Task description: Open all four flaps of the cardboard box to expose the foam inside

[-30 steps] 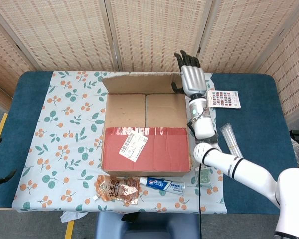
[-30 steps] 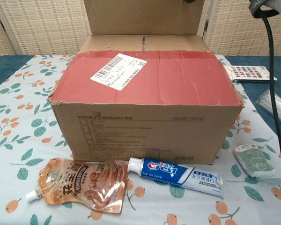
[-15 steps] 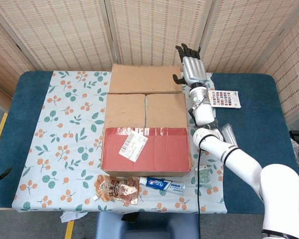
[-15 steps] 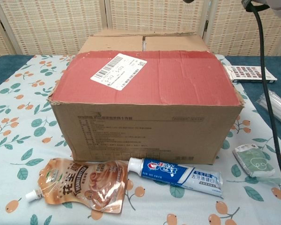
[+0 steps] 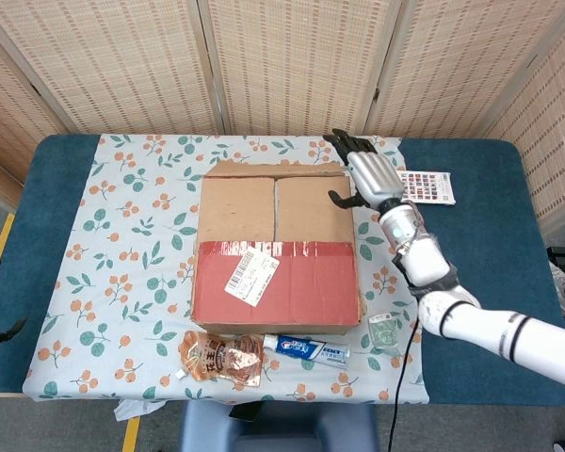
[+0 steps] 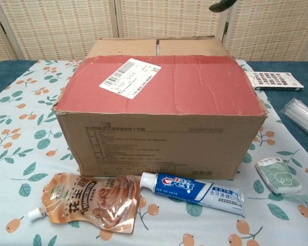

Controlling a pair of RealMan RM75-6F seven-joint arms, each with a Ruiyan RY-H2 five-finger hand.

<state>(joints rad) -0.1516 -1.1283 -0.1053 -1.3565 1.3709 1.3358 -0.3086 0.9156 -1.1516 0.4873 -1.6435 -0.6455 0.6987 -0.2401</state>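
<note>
I see my right hand (image 5: 372,174), fingers spread wide, empty, over the matte corrugated cardboard box (image 5: 275,247); red-taped front flap (image 6: 161,84) flat.

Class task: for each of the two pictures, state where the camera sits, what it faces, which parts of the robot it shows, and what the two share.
Head view: high above the table, looking down on the brown cardboard box; shows the right hand and arm.
Chest view: low at the table's near edge, facing the box's front; only a dark tip at the top edge, likely of the right hand.
Shared: box, blue-and-white toothpaste tube, orange snack pouch.
</note>
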